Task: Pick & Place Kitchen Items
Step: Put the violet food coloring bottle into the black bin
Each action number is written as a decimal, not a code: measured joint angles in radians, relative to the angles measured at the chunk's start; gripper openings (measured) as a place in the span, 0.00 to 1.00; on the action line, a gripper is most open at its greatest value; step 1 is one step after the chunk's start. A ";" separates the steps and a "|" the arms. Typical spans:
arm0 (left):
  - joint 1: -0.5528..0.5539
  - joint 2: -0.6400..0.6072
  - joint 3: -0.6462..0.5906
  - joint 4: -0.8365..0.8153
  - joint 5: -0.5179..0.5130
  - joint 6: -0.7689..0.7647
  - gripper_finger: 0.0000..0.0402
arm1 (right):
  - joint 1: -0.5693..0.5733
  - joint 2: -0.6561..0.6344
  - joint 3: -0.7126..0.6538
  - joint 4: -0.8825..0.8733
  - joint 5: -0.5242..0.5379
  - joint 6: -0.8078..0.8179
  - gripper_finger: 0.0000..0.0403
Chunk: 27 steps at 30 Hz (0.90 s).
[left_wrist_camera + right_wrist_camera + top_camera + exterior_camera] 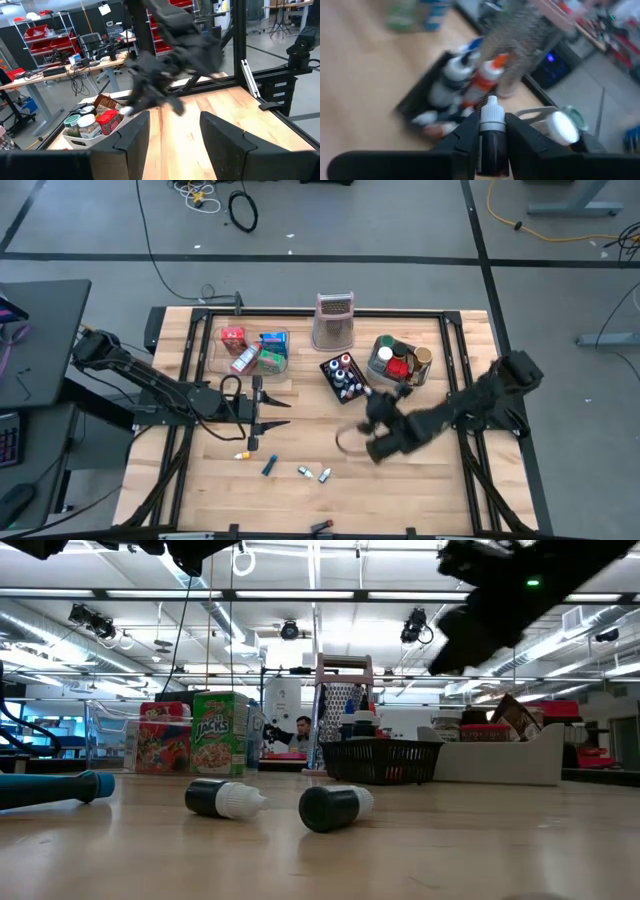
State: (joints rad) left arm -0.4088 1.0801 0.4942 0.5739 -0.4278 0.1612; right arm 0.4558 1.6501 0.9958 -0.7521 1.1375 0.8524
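Note:
My right gripper (492, 131) is shut on a small dark vial with a white cap (492, 116). In the high view it hovers (372, 404) just near-right of the black mesh basket (343, 376), which holds several small bottles. My left gripper (268, 420) is open and waits at the table's left-middle; its fingers (131, 135) stand apart, touching nothing. Several tiny vials (303, 471) lie on their sides on the near table, two of them close in the low view (225, 800) (335, 807). Red, blue and green packets sit in the clear tray (255, 350). Cans fill the grey bin (400, 362). My right gripper pinches the vial's dark body (492, 145) between its two fingers, just below the white cap. The vial stands crosswise between the fingers, with its cap sticking up above their top edges. It is lifted clear of the table.
The tall metal grater stand (334, 320) rises at the far edge, behind the basket. A blue pen-like item (60, 788) lies near the left gripper. Bare wood stretches across the near middle and near right of the table (420, 490). A person sits in the room beyond (302, 732).

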 joint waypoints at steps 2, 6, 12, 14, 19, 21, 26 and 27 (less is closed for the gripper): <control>0.000 0.000 0.000 -0.001 0.000 0.000 0.46 | -0.074 -0.036 -0.004 0.014 -0.026 -0.013 0.22; 0.000 0.000 0.000 -0.006 0.000 -0.002 0.46 | -0.196 -0.048 -0.006 0.076 -0.170 -0.084 0.23; 0.000 0.000 -0.001 -0.046 0.000 -0.051 0.46 | -0.302 -0.022 -0.006 0.248 -0.377 -0.237 0.22; 0.000 0.000 -0.001 -0.057 0.000 -0.064 0.46 | -0.328 -0.021 -0.005 0.267 -0.436 -0.258 0.22; 0.000 0.000 -0.001 -0.069 0.000 -0.098 0.46 | -0.381 -0.017 -0.005 0.326 -0.524 -0.309 0.25; 0.000 0.000 -0.001 -0.071 0.000 -0.111 0.46 | -0.396 -0.017 -0.005 0.338 -0.525 -0.319 0.25; 0.000 0.000 -0.001 -0.081 0.000 -0.123 0.46 | -0.418 -0.017 -0.005 0.356 -0.526 -0.312 0.25; 0.000 0.000 -0.001 -0.085 0.000 -0.124 0.46 | -0.418 -0.017 -0.005 0.360 -0.526 -0.312 0.25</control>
State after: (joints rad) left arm -0.4089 1.0801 0.4934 0.4890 -0.4278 0.0371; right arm 0.0374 1.6333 0.9911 -0.3922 0.6119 0.5404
